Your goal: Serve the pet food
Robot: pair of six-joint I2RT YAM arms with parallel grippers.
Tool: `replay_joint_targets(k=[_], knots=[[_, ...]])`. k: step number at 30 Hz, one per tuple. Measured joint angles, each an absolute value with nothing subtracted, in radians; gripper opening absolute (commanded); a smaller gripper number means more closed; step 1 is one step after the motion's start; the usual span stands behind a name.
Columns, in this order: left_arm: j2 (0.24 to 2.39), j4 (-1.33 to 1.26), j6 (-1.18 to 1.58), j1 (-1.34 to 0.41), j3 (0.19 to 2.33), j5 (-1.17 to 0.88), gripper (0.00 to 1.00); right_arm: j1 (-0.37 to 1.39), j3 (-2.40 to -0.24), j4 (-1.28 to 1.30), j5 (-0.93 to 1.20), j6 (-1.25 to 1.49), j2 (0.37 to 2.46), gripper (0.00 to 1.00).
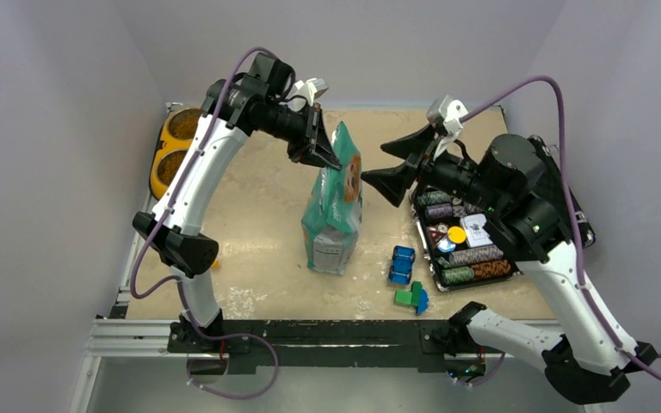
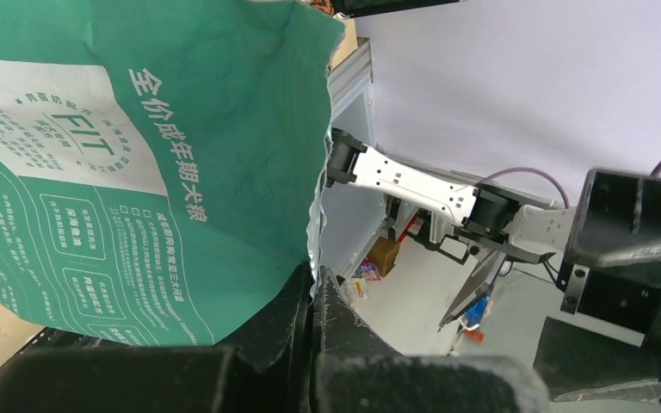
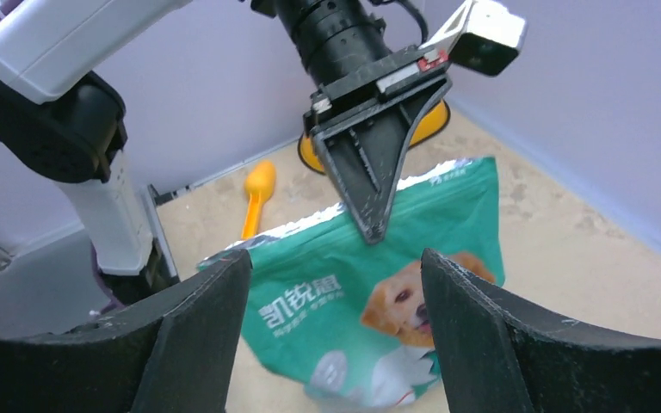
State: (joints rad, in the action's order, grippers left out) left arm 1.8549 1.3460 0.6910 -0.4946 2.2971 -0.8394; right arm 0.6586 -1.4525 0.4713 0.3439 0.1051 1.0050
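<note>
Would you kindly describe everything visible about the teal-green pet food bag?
The pet food bag is a glossy teal-green pouch with white Chinese lettering, a dog picture and a torn, silver-lined top edge. It stands upright near the middle of the table. The left gripper is shut on that top edge; the right gripper is open beside it, not touching.

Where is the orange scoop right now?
In the right wrist view, the orange scoop lies on the table, behind the pet food bag and beside the left arm's base; the overhead view mostly hides it.

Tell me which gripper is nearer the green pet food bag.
Left. The left gripper is shut on the top edge of the pet food bag, pinching it. The right gripper hangs open just off the bag's right side, not touching it.
</note>
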Motion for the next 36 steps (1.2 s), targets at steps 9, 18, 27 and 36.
replay_joint_targets(k=[9, 18, 27, 36], knots=[[1.845, 1.332, 0.727, -0.501, 2.292, -0.791, 0.09, 0.432, -1.390, 0.291, 0.685, 0.161, 1.225, 0.75], [1.693, 1.238, 0.801, -0.507, 2.268, -0.705, 0.45, 0.432, -1.383, 0.340, 0.637, 0.198, 1.168, 0.75], [1.644, 1.177, 0.829, -0.519, 2.274, -0.693, 0.54, 0.432, -1.383, 0.380, 0.589, 0.199, 1.095, 0.79], [1.614, 1.187, 0.826, -0.519, 2.350, -0.473, 0.78, 0.433, -1.548, 0.649, 0.295, 0.308, 1.149, 0.89]])
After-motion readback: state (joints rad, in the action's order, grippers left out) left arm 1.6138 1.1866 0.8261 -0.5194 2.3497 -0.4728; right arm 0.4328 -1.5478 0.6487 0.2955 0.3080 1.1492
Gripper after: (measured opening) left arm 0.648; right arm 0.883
